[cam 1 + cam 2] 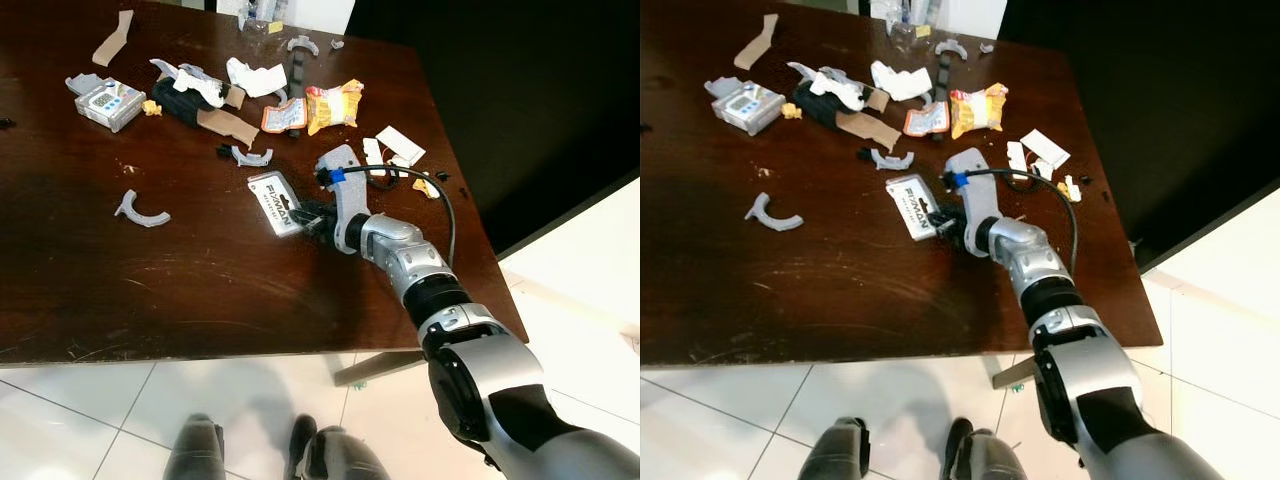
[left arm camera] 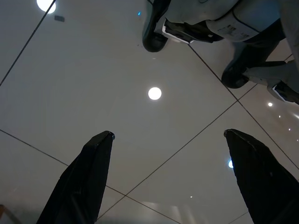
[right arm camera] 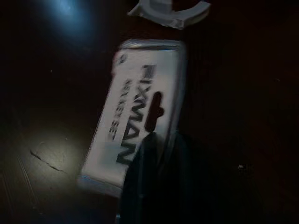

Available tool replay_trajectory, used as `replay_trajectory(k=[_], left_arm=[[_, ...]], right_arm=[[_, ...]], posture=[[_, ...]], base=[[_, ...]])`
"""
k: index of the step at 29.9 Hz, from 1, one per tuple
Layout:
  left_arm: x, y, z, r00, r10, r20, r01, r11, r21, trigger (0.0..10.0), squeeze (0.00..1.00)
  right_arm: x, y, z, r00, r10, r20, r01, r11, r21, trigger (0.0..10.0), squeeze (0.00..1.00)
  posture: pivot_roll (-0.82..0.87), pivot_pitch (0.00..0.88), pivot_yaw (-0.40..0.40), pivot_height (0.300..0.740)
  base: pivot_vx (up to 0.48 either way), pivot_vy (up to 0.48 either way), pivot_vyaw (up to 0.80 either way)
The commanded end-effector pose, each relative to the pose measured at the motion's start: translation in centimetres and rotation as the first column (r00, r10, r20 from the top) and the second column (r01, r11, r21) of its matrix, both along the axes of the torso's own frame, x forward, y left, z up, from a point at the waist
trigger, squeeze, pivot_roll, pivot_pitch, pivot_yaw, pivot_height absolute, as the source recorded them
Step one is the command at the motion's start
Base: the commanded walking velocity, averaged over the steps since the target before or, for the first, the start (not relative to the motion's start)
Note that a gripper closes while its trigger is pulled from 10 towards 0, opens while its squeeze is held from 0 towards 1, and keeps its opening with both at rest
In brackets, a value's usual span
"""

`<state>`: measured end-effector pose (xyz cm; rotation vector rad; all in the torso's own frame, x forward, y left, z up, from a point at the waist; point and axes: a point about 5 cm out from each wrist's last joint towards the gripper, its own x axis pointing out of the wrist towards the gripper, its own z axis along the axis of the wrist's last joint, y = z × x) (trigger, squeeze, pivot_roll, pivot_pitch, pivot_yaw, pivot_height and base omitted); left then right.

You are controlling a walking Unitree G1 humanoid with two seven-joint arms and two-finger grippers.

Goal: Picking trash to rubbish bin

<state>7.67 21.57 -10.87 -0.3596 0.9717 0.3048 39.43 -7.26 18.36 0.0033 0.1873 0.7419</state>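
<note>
A white flat packet printed FIXMAN (image 1: 270,200) lies on the dark wooden table (image 1: 150,290), right of its middle. My right gripper (image 1: 308,218) reaches over the table's right side and is shut on the packet's near right edge. In the right wrist view the dark fingers (image 3: 154,177) overlap the packet (image 3: 140,116) at its lower edge. More trash is scattered at the far side: a yellow snack bag (image 1: 335,105), torn paper (image 1: 255,78) and cardboard scraps (image 1: 228,126). My left gripper (image 2: 168,134) hangs open over the tiled floor.
Grey curved plastic pieces lie on the left (image 1: 140,210) and just beyond the packet (image 1: 252,157). A blister pack with a white device (image 1: 108,103) sits far left, white cards (image 1: 400,145) near the right edge. Beyond the table's near edge are white tiles (image 1: 80,420) and my feet (image 1: 250,450).
</note>
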Motion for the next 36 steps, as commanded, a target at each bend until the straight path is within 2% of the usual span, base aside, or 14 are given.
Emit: replay_trajectory(k=[1, 10, 12, 17, 19, 20, 22, 23, 26, 27, 32, 34, 35, 36], left_arm=[[-0.2, -1.0, -0.3, 0.999, 0.028, -0.017, -0.028, 0.999, -0.036, 10.0, 0.00], [0.6, 1.9, 0.5, 0.984, 0.170, 0.046, -0.171, 0.985, 0.010, 10.0, 0.00], [0.8, 3.2, 0.9, 0.969, 0.232, 0.084, -0.235, 0.972, 0.024, 10.0, 0.00], [1.0, 4.2, 1.3, 0.958, 0.265, 0.111, -0.270, 0.962, 0.033, 10.0, 0.00], [1.4, 5.0, 1.6, 0.948, 0.286, 0.141, -0.293, 0.955, 0.035, 10.0, 0.00], [1.4, 5.0, 1.6, 0.948, 0.286, 0.141, -0.293, 0.955, 0.035, 10.0, 0.00], [1.8, 5.8, 2.1, 0.930, 0.318, 0.183, -0.329, 0.944, 0.032, 10.0, 0.00], [1.8, 5.8, 2.1, 0.930, 0.318, 0.183, -0.329, 0.944, 0.032, 10.0, 0.00], [2.9, 7.7, 3.4, 0.881, 0.371, 0.294, -0.397, 0.917, 0.033, 10.0, 0.00], [3.8, 9.4, 4.6, 0.830, 0.405, 0.384, -0.452, 0.891, 0.039, 10.0, 0.00], [4.5, 11.4, 6.2, 0.779, 0.411, 0.474, -0.505, 0.859, 0.085, 10.0, 0.00], [4.6, 13.3, 7.6, 0.727, 0.434, 0.531, -0.581, 0.802, 0.140, 10.0, 0.00], [4.6, 13.3, 7.6, 0.727, 0.434, 0.531, -0.581, 0.802, 0.140, 10.0, 0.00], [4.2, 14.4, 8.2, 0.695, 0.462, 0.550, -0.634, 0.756, 0.165, 10.0, 0.00]], right_arm=[[-0.3, -0.6, -1.3, 0.998, -0.018, -0.060, 0.021, 0.999, 0.049, 0.0, 0.00], [-0.4, -0.1, -0.5, 0.996, 0.018, -0.092, 0.005, 0.969, 0.246, 0.0, 0.00], [-0.4, 0.1, 0.3, 0.994, 0.054, -0.099, -0.011, 0.920, 0.391, 0.0, 0.00], [-0.4, 0.1, 1.5, 0.993, 0.094, -0.074, -0.038, 0.837, 0.545, 0.0, 0.00], [-0.7, -0.2, 2.8, 0.988, 0.153, -0.016, -0.101, 0.724, 0.682, 0.0, 0.00], [-0.7, -0.2, 2.8, 0.988, 0.153, -0.016, -0.101, 0.724, 0.682, 0.0, 0.00], [-1.1, -0.5, 3.9, 0.977, 0.206, 0.046, -0.165, 0.611, 0.774, 0.0, 0.00], [-1.1, -0.5, 3.9, 0.977, 0.206, 0.046, -0.165, 0.611, 0.774, 0.0, 0.00], [-1.3, -0.9, 4.7, 0.969, 0.228, 0.096, -0.205, 0.523, 0.827, 0.0, 0.00], [-0.9, -1.3, 4.8, 0.979, 0.189, 0.081, -0.168, 0.508, 0.845, 0.0, 0.00], [-0.5, -1.8, 4.6, 0.989, 0.138, 0.046, -0.112, 0.522, 0.846, 0.0, 0.00], [0.0, -2.1, 4.3, 0.997, 0.077, -0.004, -0.039, 0.539, 0.842, 0.0, 0.00], [0.0, -2.1, 4.3, 0.997, 0.077, -0.004, -0.039, 0.539, 0.842, 0.0, 0.00], [0.2, -2.3, 4.1, 0.998, 0.046, -0.031, 0.001, 0.549, 0.836, 0.0, 0.00]], posture=[[0.29, 0.226, -0.199, 0.740], [0.30, 0.203, -0.187, 0.740], [0.30, 0.199, -0.183, 0.740], [0.31, 0.194, -0.177, 0.740], [0.32, 0.190, -0.175, 0.740], [0.32, 0.190, -0.175, 0.740], [0.32, 0.184, -0.175, 0.740], [0.32, 0.184, -0.175, 0.740], [0.32, 0.175, -0.175, 0.740], [0.33, 0.165, -0.175, 0.740], [0.33, 0.161, -0.174, 0.740], [0.34, 0.156, -0.172, 0.740], [0.34, 0.156, -0.172, 0.740], [0.34, 0.153, -0.173, 0.740]], base=[[0.000, 0.000, 0.00], [0.000, 0.000, 0.00], [0.000, 0.000, 0.00], [0.000, 0.000, 0.00], [0.000, 0.000, 0.00], [0.000, 0.000, 0.00], [0.000, 0.000, 0.00], [0.000, 0.000, 0.00], [0.000, 0.000, 0.00], [0.000, 0.000, 0.00], [0.000, 0.000, 0.00], [0.000, 0.000, 0.00], [0.000, 0.000, 0.00], [0.000, 0.000, 0.00]])
